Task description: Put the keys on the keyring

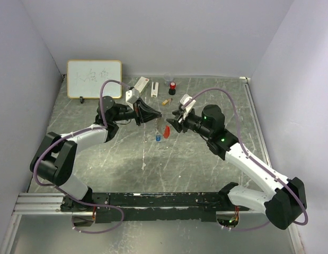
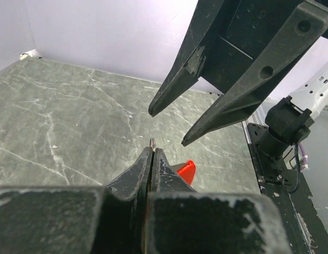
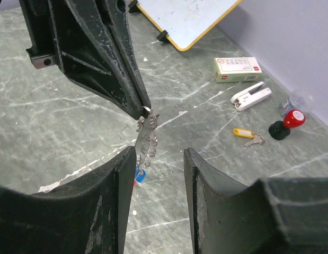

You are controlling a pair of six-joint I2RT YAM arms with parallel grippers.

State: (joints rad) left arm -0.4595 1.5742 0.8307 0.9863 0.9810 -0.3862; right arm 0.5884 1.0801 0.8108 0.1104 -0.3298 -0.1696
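**Keyring pinched above mid-worktop**

The left gripper [image 2: 152,144] is pressed together on the keyring [image 3: 149,138]; the right wrist view shows it dangling. The right gripper [image 3: 158,159], spread, is just beside it. The blue key [image 1: 158,137] is below; the tan key [image 3: 254,140] lies nearer the far edge.

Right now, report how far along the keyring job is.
Done: the keyring is held above the table, pinched at its top by the shut left tool, its red tag dangling. In hand: the open right tool brackets the hanging chain; a blue key shows at its lower end, though whether it is threaded on I cannot tell. Left: the yellow-tagged key lies on the table, untouched.
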